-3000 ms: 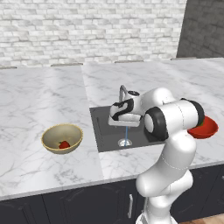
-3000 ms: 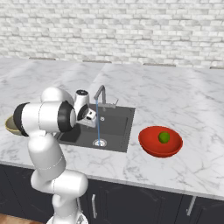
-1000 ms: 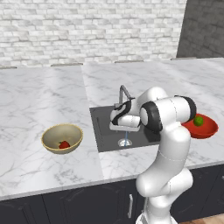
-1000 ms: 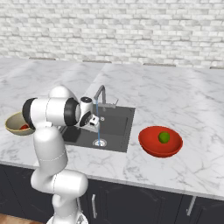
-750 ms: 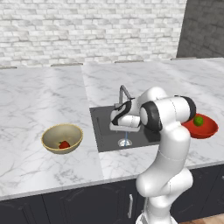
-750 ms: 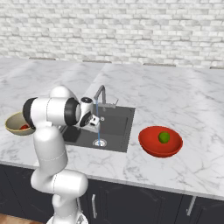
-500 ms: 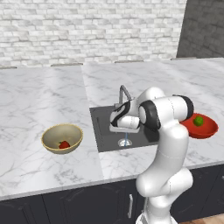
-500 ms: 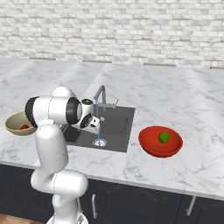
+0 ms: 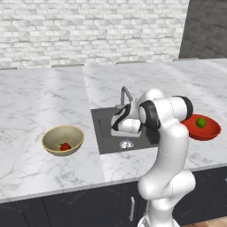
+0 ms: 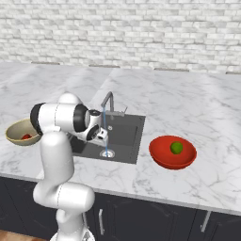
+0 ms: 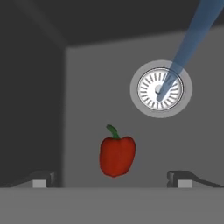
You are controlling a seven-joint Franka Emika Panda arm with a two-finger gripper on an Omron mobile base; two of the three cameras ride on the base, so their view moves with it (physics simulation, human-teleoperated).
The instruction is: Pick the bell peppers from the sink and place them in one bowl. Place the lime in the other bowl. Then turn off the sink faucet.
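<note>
Below my claw a smooth, waxy red bell pepper lies on the matt dark grey sink floor. At two o'clock from it the round drain looks like brushed metal (slotted, pale). The white marble counter is polished; my arm's shell looks like glossy plastic.

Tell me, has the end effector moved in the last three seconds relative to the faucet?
Yes. In the left base view the end effector has dropped only slightly, low over the sink in front of the faucet.
</note>
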